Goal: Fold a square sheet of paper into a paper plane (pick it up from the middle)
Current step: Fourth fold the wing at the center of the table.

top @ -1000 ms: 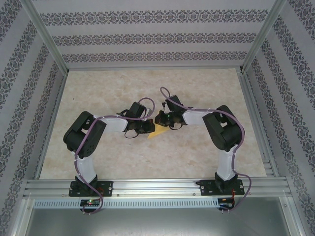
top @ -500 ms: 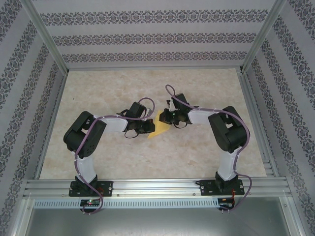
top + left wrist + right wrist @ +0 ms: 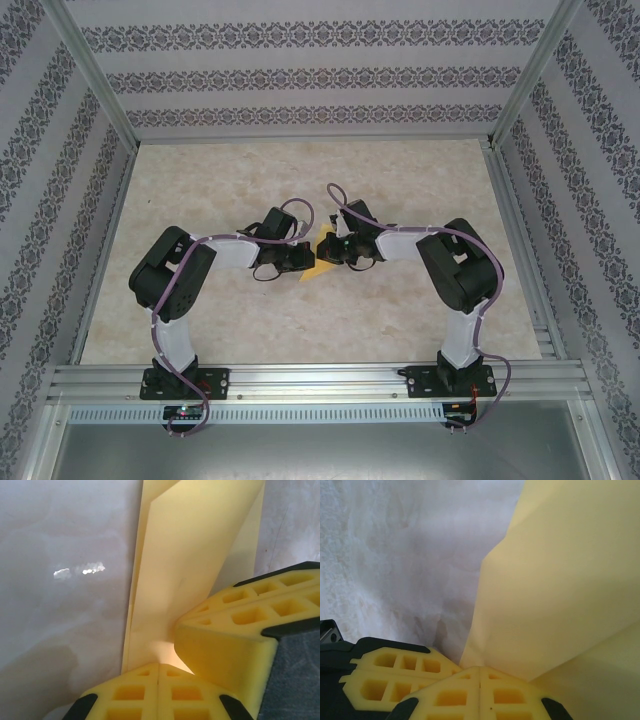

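The yellow square sheet of paper (image 3: pixel 311 269), folded into a pointed wedge, lies mid-table between my two grippers. My left gripper (image 3: pixel 302 259) is shut, and its tips (image 3: pixel 159 666) rest on the near end of the folded paper (image 3: pixel 185 555). My right gripper (image 3: pixel 328 252) is shut on a flap of the paper (image 3: pixel 560 580), which puckers where it meets the closed tips (image 3: pixel 480 669). The two grippers stand tip to tip: the right one's fingers (image 3: pixel 235 630) show in the left wrist view, and the left one's fingers (image 3: pixel 395 672) in the right wrist view.
The pale marble tabletop (image 3: pixel 200 200) is walled by patterned panels (image 3: pixel 300 80) at the back and sides. An aluminium rail (image 3: pixel 320 380) runs along the near edge, where both arm bases are bolted.
My right gripper shifted slightly to the right, then came back left against the left gripper, moving the yellow flap with it. The left arm has stayed still.
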